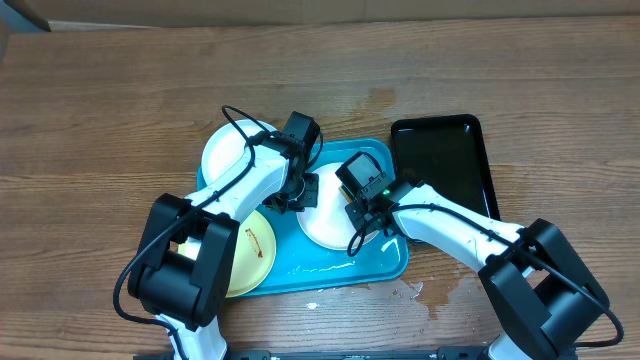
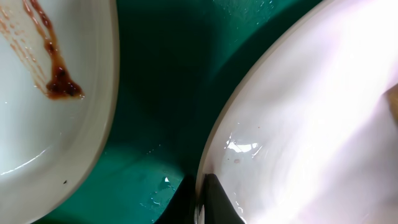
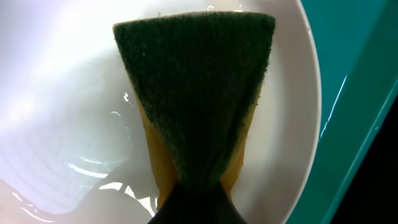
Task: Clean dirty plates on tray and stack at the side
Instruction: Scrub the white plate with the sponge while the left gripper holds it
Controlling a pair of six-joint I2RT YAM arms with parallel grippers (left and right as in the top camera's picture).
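Note:
The turquoise tray (image 1: 335, 268) holds three plates. A white plate (image 1: 232, 150) lies at its back left. A pale yellow-green plate (image 1: 250, 262) with a brown smear lies at the front left, and it also shows in the left wrist view (image 2: 37, 124). A wet white plate (image 1: 325, 225) lies in the middle. My left gripper (image 1: 303, 190) is shut on this plate's left rim (image 2: 202, 199). My right gripper (image 1: 362, 212) is shut on a green-and-yellow sponge (image 3: 193, 93) pressed flat on the same white plate (image 3: 68, 93).
A glossy black tray (image 1: 445, 165) lies just right of the turquoise tray. Water drops lie on the wooden table (image 1: 420, 290) by the tray's front right corner. Water also lies on the tray floor (image 2: 161, 186).

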